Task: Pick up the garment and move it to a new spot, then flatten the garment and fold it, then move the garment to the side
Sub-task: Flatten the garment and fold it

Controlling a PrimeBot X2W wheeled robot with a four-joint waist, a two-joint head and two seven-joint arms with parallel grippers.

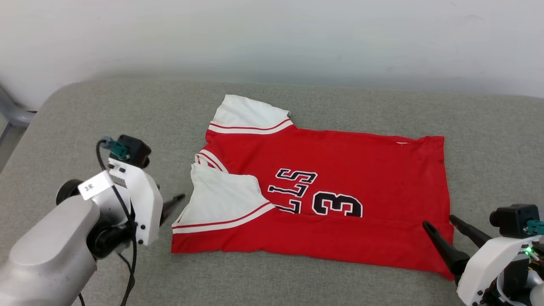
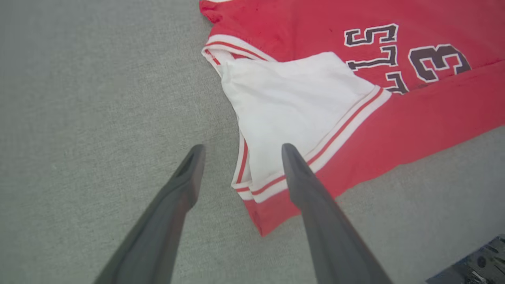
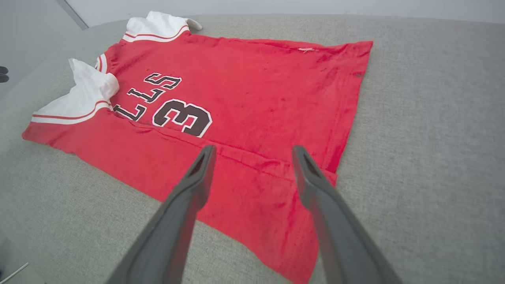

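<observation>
Both jaws spread, garment [image 1: 361, 170] lies btwn them

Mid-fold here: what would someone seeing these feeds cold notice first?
The red garment dominates, spread across the middle of the grey padded surface, its near long edge folded up over the lower part of the black lettering. A white sleeve lies folded over the chest at its left end. Both grippers stand open and empty: the left gripper by that sleeve's corner, the right gripper at the hem's near corner.
</observation>
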